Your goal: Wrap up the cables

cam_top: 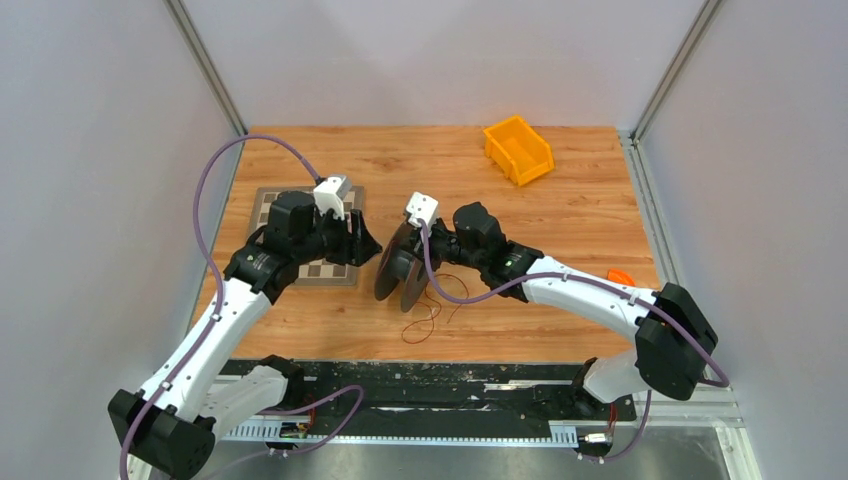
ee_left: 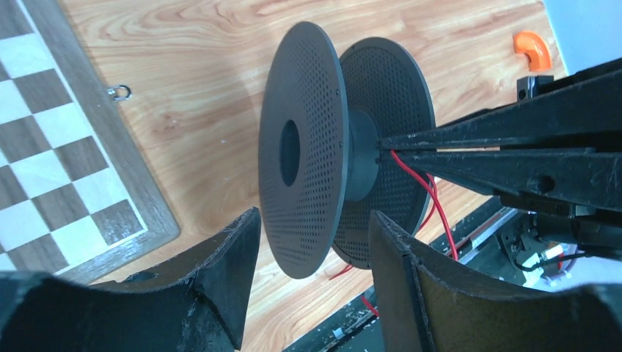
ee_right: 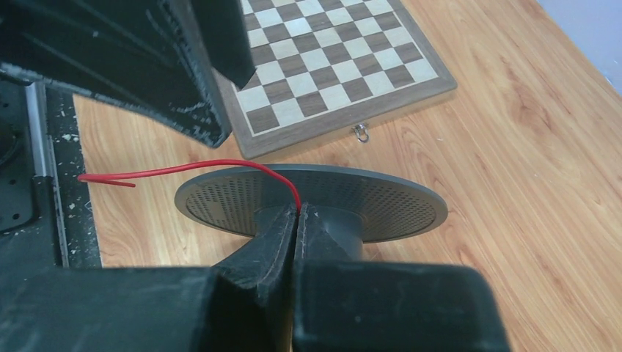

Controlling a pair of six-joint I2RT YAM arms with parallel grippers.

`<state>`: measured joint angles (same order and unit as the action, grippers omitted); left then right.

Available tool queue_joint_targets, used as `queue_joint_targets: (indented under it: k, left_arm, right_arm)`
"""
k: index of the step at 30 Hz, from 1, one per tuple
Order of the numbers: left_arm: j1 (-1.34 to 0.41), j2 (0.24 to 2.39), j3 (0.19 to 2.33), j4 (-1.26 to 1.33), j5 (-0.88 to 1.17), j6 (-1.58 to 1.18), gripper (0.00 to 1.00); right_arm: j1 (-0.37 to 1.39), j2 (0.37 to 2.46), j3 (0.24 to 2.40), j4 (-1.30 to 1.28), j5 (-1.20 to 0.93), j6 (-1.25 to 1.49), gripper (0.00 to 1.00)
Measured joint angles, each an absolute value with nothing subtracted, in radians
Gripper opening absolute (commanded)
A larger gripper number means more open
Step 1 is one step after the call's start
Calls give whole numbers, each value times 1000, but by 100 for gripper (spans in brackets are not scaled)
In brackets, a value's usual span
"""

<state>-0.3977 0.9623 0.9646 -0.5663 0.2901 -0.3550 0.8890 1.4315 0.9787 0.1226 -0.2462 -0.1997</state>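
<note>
The right claw [ee_right: 297, 220] is pinched shut on the thin red wire [ee_right: 220, 163], right against the hub of the dark grey spool [ee_left: 315, 110] that stands on edge mid-table, with slack wire looped on the wood nearer us. The left claw [ee_left: 314, 216] gapes wide at the spool's left flange, beside the chessboard [cam_top: 262, 205]. The orange bin [cam_top: 530, 172] sits at the far right, open side up

A robot test cell in a lab — a wood-grain bench [cam_top: 560, 215] walled by plain grey panels [cam_top: 430, 60] on aluminium posts [cam_top: 205, 65]. A black slotted rail [cam_top: 450, 400] lines the bench's near edge; an orange parts bin [cam_top: 518, 150] sits at its far edge, and a chessboard [cam_top: 335, 272] lies on its left side.
</note>
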Motion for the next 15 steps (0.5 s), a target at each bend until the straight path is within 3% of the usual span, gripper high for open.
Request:
queue_joint_targets:
  k: [15]
  left_arm:
    - [-398,958,828,-402,355,-349,55]
  right_arm:
    - [889,1430,979,109,-202,-184,0]
